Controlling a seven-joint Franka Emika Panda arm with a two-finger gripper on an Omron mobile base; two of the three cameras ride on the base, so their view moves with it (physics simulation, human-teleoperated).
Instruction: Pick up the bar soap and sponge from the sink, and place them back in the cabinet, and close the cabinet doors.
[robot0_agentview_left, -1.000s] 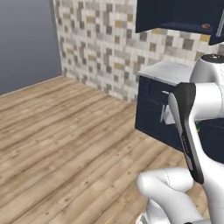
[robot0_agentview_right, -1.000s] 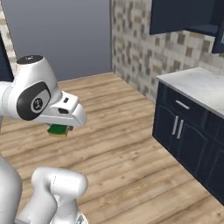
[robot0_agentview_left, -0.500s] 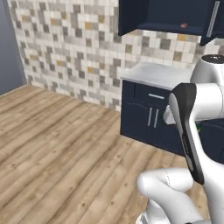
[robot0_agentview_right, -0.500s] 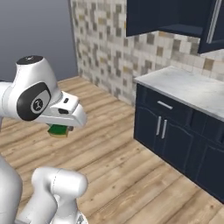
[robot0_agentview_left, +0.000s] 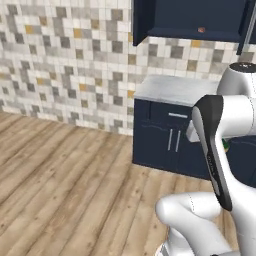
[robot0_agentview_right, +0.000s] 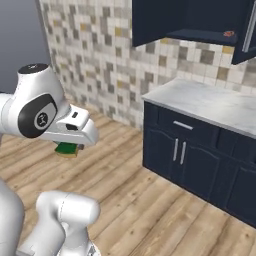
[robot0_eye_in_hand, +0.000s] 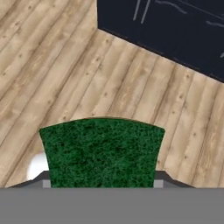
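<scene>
While base faces cabinet (robot0_agentview_right: 190, 20), claw (robot0_eye_in_hand: 101, 186) pinching sponge (robot0_eye_in_hand: 103, 151) for carry; soap (robot0_agentview_right: 229, 34) on cabinet shelf; doors (robot0_agentview_right: 246, 30) open for loading.

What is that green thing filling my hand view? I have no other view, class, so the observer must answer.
Observer: It is the sponge, gripped in the pincer under the white hand, above the wood floor.
Operator: Is the cabinet open?
Observer: Yes. In the right base view its door stands swung out above the grey counter.
Operator: Anything on the shelf?
Observer: A small orange-red piece, the bar soap, lies on the cabinet shelf.
</scene>
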